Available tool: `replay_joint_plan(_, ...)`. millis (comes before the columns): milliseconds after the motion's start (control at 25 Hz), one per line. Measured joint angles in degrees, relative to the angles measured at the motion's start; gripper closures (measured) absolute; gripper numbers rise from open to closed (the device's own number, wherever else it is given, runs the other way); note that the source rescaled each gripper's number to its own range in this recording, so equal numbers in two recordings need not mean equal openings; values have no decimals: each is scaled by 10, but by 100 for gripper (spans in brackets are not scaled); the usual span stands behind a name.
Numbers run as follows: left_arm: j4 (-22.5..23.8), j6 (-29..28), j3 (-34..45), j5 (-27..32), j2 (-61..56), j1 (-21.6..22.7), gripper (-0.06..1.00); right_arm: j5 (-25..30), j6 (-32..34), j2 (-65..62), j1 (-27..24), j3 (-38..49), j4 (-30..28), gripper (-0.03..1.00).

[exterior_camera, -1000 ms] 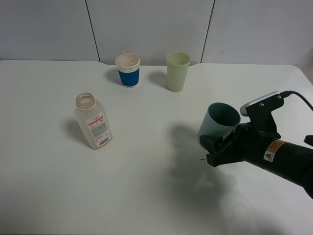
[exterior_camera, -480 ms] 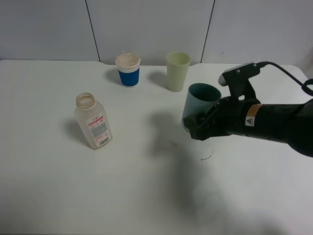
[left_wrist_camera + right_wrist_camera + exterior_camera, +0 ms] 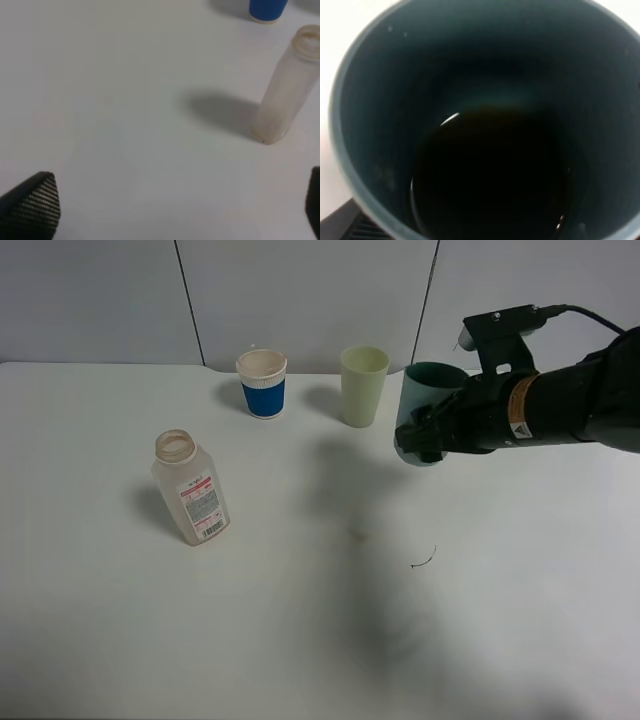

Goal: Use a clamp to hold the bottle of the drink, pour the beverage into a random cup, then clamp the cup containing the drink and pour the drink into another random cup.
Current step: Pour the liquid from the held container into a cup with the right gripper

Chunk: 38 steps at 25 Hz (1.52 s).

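Right fingers (image 3: 428, 432) tight around smooth teal cup (image 3: 432, 385) of dark liquid (image 3: 490, 175); left fingers (image 3: 32, 205) apart.

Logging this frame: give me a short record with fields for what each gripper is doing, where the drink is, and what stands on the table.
Right gripper: shut on the teal cup, held off the table, near upright, beside the pale green cup
Drink: dark liquid in the teal cup
Left gripper: open, holding nothing, with the bottle in its view
Bottle state: uncapped, standing, looks empty
Other cups: blue-and-white cup and pale green cup, both standing at the back
Stage: second pour not yet begun
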Motion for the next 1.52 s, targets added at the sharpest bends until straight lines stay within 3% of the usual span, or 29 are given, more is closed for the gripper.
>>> replay_joint_plan(80,0,0,0,0,0,0,-6,59,129,-1,-1,-13,-130,94)
replay_joint_plan(200,0,0,0,0,0,0,-6,112,257,-2,-1,-15,-247,94)
replay_joint_plan(320,0,0,0,0,0,0,-6,158,325,-2,-2,-15,-309,94)
replay_joint_plan(480,0,0,0,0,0,0,-6,187,362,-2,-17,-15,-341,94)
replay_joint_plan(960,0,0,0,0,0,0,-6,221,356,67,-28,-130,-358,94)
replay_joint_plan(1240,0,0,0,0,0,0,-6,284,275,144,-16,-207,-357,94)
replay_joint_plan(1520,0,0,0,0,0,0,-6,309,197,184,2,-263,-346,94)
